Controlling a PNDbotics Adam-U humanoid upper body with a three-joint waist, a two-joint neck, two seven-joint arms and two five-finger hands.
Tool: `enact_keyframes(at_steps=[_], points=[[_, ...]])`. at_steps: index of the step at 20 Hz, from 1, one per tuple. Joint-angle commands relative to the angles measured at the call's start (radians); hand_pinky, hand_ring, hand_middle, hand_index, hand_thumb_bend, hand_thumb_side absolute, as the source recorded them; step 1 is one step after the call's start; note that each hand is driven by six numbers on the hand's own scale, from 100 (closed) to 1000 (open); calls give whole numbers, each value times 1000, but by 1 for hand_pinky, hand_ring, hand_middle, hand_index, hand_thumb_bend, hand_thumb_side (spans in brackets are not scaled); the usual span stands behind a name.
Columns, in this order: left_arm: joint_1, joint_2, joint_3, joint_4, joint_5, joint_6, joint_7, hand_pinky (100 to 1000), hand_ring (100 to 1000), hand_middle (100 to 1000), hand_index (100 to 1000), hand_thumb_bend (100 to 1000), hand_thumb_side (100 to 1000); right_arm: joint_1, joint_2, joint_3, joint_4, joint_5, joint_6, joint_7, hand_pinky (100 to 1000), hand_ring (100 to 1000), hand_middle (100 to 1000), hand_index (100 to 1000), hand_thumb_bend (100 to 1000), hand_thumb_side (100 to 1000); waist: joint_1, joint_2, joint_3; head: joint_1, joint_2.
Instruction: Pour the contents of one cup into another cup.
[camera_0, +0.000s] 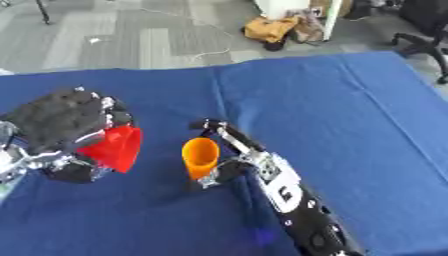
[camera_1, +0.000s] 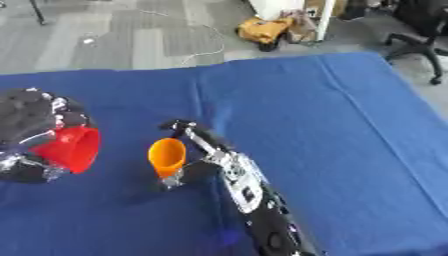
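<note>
Our right hand (camera_0: 229, 161) straddles the smooth orange cup (camera_0: 200, 157); our left hand (camera_0: 66, 131) grips the tipped red cup (camera_0: 115, 147) on roomy blue cloth (camera_0: 350, 115).

Setting: office or lab. Beyond the right hand (camera_0: 229, 150) lay grey carpet tiles (camera_0: 131, 35), a black office chair (camera_0: 424, 30), a loose cable (camera_0: 214, 47).
</note>
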Motion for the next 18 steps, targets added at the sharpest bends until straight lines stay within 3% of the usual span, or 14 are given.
enact_keyframes(at_steps=[1, 3, 5, 6, 8, 9, 12, 14, 16, 17, 18], points=[[0, -16, 39, 23, 42, 38, 36, 100, 166, 186, 675, 100, 147, -4, -14, -21, -35, -2, 2, -18, 950, 725, 842, 890, 1000, 541, -1, -14, -1, 1, -12], [14, -47, 69, 63, 106, 82, 90, 100, 186, 202, 663, 100, 222, 10, -18, -38, -60, -24, 13, -27, 942, 703, 817, 871, 1000, 541, -5, -14, -1, 3, -12], [25, -69, 88, 122, 245, 157, 210, 100, 193, 210, 654, 100, 285, 28, -23, -58, -95, -57, 34, -50, 935, 685, 800, 853, 1000, 540, -8, -13, -3, 5, -12], [29, -80, 93, 156, 318, 189, 275, 100, 197, 216, 647, 100, 338, 36, -24, -70, -118, -78, 49, -70, 929, 670, 788, 843, 1000, 497, -9, -12, -5, 6, -12], [36, -104, 98, 222, 459, 231, 391, 100, 206, 229, 643, 100, 357, 48, -26, -95, -168, -121, 82, -127, 927, 660, 785, 843, 1000, 442, -12, -12, -7, 9, -12], [40, -116, 96, 254, 530, 237, 439, 100, 213, 240, 644, 100, 359, 51, -26, -106, -195, -142, 98, -166, 928, 661, 787, 844, 992, 505, -13, -11, -8, 10, -12], [43, -146, 87, 337, 679, 217, 549, 100, 282, 313, 667, 100, 363, 56, -26, -122, -264, -194, 149, -279, 922, 651, 774, 846, 845, 740, -16, -10, -10, 12, -13], [45, -164, 81, 384, 729, 186, 604, 120, 373, 393, 696, 100, 389, 57, -26, -118, -300, -223, 177, -328, 920, 647, 768, 846, 803, 822, -18, -8, -12, 13, -13], [53, -182, 76, 422, 748, 147, 642, 231, 450, 453, 709, 100, 444, 59, -25, -115, -328, -247, 198, -354, 917, 643, 761, 845, 770, 873, -19, -7, -12, 14, -14], [58, -189, 75, 440, 748, 124, 659, 317, 505, 497, 720, 133, 466, 60, -26, -112, -338, -257, 205, -360, 916, 641, 757, 844, 767, 873, -20, -6, -13, 14, -14], [63, -196, 74, 456, 743, 102, 675, 391, 554, 538, 729, 226, 489, 62, -26, -110, -347, -264, 211, -363, 915, 638, 754, 844, 761, 871, -20, -6, -13, 14, -14]])
